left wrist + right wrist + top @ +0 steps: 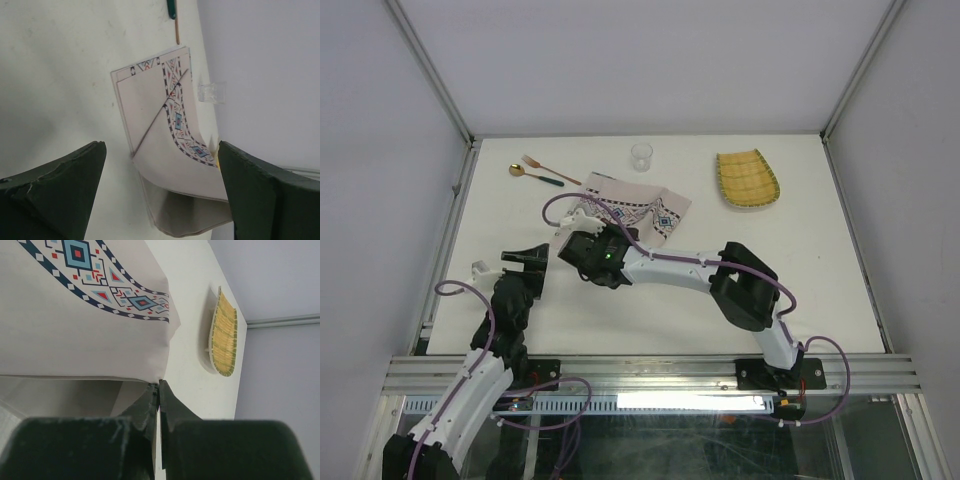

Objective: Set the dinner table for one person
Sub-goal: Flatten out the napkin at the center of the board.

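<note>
The dinner table (820, 280) is a white tabletop. A pale cloth placemat (638, 208) with a blue-red patterned band lies at its back middle, one end lifted and folded over. My right gripper (592, 228) is shut on the placemat's corner (160, 381), holding that end off the table; the cloth (75, 330) drapes down from the fingers. My left gripper (530, 250) is open and empty, left of the placemat (165, 150), which curls up between its fingers' line of sight without touching them.
A yellow woven plate (747, 180) sits at the back right, also in the right wrist view (222, 335). A clear glass (641, 156) stands behind the placemat. A fork and spoon (542, 172) lie at the back left. Walls close in on three sides.
</note>
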`<state>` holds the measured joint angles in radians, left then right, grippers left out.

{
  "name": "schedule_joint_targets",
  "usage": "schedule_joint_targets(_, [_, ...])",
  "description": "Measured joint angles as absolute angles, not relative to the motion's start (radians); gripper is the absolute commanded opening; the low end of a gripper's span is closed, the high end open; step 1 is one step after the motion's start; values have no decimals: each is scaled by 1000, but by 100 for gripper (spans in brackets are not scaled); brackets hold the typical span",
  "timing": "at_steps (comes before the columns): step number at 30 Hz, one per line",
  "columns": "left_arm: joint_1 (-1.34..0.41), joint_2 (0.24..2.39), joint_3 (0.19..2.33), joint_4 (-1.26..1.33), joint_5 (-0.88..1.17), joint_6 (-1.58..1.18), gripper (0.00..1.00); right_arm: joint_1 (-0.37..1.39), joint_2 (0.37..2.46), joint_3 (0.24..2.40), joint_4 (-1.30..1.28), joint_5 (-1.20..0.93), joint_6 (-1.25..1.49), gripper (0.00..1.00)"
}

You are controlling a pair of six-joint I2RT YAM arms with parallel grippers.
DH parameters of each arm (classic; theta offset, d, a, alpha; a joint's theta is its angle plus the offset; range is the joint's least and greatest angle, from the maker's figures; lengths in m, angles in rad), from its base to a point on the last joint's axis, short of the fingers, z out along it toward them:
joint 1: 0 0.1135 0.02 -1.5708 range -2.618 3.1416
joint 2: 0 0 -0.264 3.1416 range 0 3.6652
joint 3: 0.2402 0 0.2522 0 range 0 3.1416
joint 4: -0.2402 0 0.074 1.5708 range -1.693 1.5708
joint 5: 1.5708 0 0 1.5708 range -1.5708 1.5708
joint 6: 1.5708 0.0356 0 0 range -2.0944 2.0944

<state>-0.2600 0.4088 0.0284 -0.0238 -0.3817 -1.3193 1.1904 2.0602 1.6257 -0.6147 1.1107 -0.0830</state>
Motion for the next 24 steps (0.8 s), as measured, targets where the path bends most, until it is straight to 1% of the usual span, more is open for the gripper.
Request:
schedule_joint_targets(9, [-260,550,16,327,-365,-1268,99,1191,2060,1656,-715,1108,9,0])
schedule_joint_targets(18, [-260,808,16,704,-332,-1213,99,1201,2059,1685,-863,1107,156,0])
schedule_joint_targets(24, [-260,986,16,868,-300,-1191,99,1219,2057,1685,-983,1106,276,0])
